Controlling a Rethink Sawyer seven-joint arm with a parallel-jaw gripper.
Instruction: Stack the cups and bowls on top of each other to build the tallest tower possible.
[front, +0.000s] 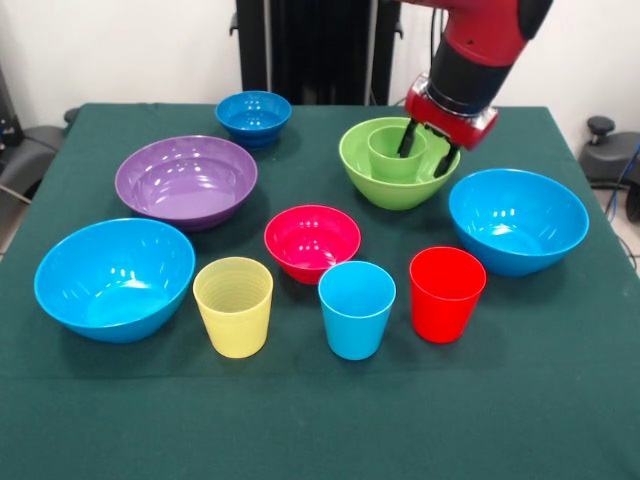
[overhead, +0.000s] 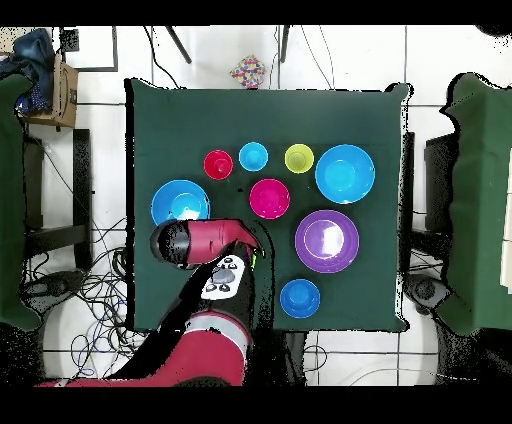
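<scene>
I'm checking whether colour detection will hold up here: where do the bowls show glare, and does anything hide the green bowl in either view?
Front view: pale ceiling-light streaks glare inside the purple bowl and both large light blue bowls; the lime green bowl shows plainly, with the gripper at the green cup inside it. Overhead view: the arm hides that bowl.

The arm (front: 480, 40) is glossy red with a broad black band round the wrist just above the pincer (front: 430, 150) — below that band sits a flat red flange with a pale lower edge. Two dark, slim fingers (front: 409, 140) hang from the flange. From overhead, the arm (overhead: 205, 340) shows a rounded black end cap and a light grey panel with small dark buttons — its base segment is red and black
</scene>
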